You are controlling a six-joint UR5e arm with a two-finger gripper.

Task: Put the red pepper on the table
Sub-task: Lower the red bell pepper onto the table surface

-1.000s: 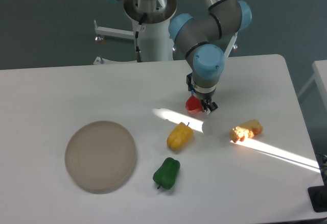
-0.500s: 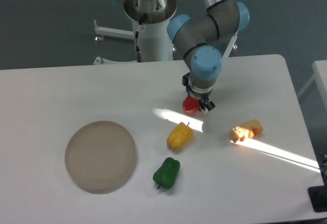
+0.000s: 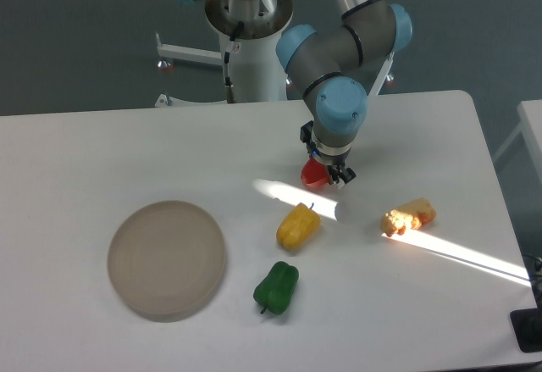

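Note:
The red pepper (image 3: 315, 174) shows as a small glossy red lump just under the arm's wrist, right of the table's middle. My gripper (image 3: 329, 172) points straight down and is shut on it; the wrist hides the pepper's top and most of the fingers. The pepper sits at or just above the white table (image 3: 102, 147); I cannot tell if it touches.
A yellow pepper (image 3: 297, 226) lies just below-left of the gripper, a green pepper (image 3: 277, 287) further down. A round beige plate (image 3: 166, 259) sits at the front left. A yellowish-orange object (image 3: 409, 216) lies to the right in a bright sun streak.
The gripper with the red pepper has shifted slightly left and away from the camera. The other objects have not moved.

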